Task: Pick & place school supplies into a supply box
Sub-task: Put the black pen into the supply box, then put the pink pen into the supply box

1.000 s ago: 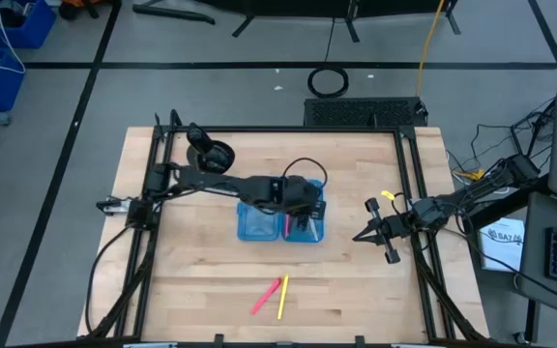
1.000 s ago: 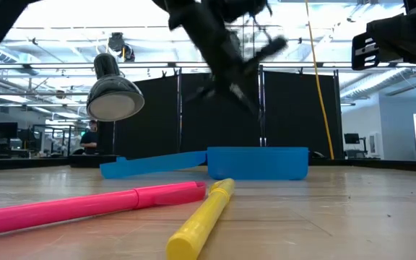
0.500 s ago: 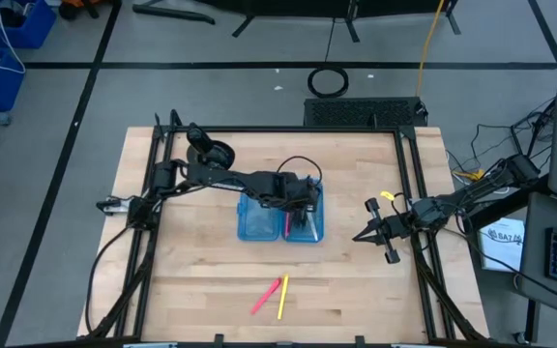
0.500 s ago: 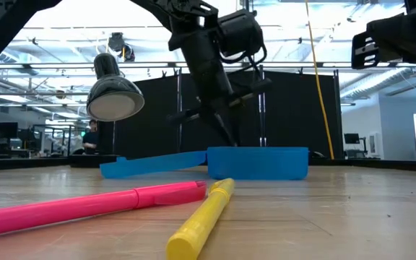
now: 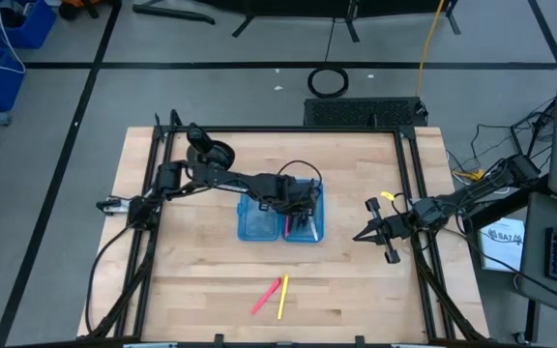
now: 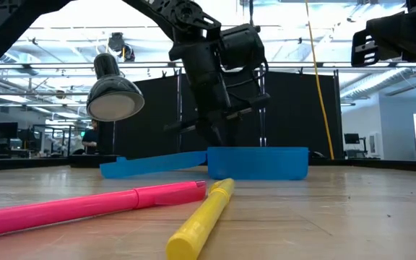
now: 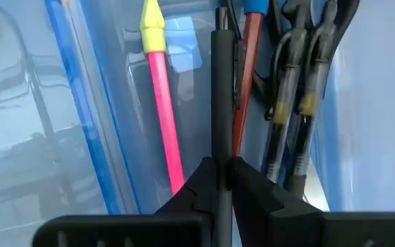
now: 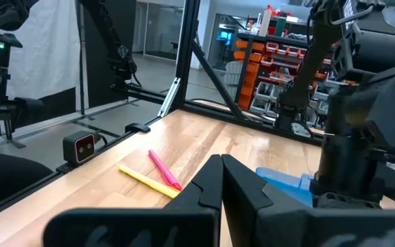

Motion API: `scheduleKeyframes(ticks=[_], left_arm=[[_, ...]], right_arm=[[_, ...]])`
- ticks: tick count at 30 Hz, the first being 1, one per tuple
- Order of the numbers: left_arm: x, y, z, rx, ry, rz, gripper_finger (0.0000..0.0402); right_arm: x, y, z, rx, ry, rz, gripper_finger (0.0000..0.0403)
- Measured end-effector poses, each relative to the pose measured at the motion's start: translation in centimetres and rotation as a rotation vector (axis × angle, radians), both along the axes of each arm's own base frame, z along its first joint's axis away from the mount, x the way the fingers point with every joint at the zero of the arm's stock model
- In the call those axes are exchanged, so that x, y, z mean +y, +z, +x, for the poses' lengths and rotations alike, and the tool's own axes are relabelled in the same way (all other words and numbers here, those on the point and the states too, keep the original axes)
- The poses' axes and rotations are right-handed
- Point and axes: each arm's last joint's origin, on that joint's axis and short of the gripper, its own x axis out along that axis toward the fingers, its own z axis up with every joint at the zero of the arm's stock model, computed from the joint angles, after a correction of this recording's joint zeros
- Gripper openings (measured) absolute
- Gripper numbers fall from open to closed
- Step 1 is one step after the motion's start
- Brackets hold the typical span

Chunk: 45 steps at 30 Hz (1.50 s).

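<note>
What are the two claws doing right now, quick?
Left gripper: closed on a dark pen, down inside the blue case.
Right gripper: shut, holding nothing, waiting by the table's right edge.

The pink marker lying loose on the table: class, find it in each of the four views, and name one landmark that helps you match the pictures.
High view: pink marker near the table's front edge, left of the yellow marker.
Low view: pink marker in the foreground, lower left.
Left wrist view: not in it; only the box's contents show.
Right wrist view: pink marker mid-table, crossing the yellow one.
Shared landmark: the blue supply box, seen in every view.
</note>
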Motion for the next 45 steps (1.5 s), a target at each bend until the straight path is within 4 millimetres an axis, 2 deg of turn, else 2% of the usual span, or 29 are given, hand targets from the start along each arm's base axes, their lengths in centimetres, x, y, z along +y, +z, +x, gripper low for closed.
scheduleKeyframes(ticks=[5, 16, 18, 21, 24, 27, 30, 33, 39, 42, 45], left_arm=[[-0.1, 0.3, 0.0, -0.004, -0.058, 0.022, 0.0045], [-0.4, 1.4, 0.0, -0.023, -0.119, 0.002, 0.0146], [-0.6, 2.2, 0.4, -0.054, -0.197, -0.001, 0.0156], [-1.6, 5.0, 0.4, -0.103, -0.332, -0.019, 0.0162], [-3.9, 8.5, -0.4, -0.14, -0.468, -0.074, 0.0163], [-7.2, 11.3, -2.2, -0.127, -0.597, -0.074, 0.0163], [-10.8, 13.8, -4.8, -0.09, -0.661, -0.011, 0.0163], [-14.4, 15.2, -7.6, -0.039, -0.684, 0.086, 0.0163], [-21.0, 14.6, -12.1, 0.071, -0.678, 0.281, 0.0163], [-24.1, 13.0, -13.2, 0.082, -0.707, 0.414, 0.0163], [-26.6, 10.5, -13.7, 0.08, -0.718, 0.51, 0.0163]], right_arm=[[0.0, 0.0, 0.0, 0.005, 0.0, 0.001, 0.0], [0.0, -0.1, 0.0, 0.011, 0.0, -0.001, 0.0], [0.0, -0.1, 0.0, 0.011, 0.0, -0.001, 0.0], [0.0, -0.2, 0.0, 0.019, 0.001, -0.004, 0.0], [0.0, -0.3, 0.0, 0.033, 0.001, -0.01, 0.0], [0.0, -0.6, 0.0, 0.056, 0.001, -0.02, 0.0], [0.0, -0.8, 0.0, 0.073, 0.001, -0.026, 0.0], [0.0, -0.8, 0.0, 0.083, 0.001, -0.012, 0.0], [0.0, -0.8, 0.0, 0.09, 0.0, -0.006, 0.0], [0.0, -0.8, 0.0, 0.09, 0.0, -0.005, 0.0], [0.0, -0.8, 0.0, 0.09, 0.0, -0.005, 0.0]])
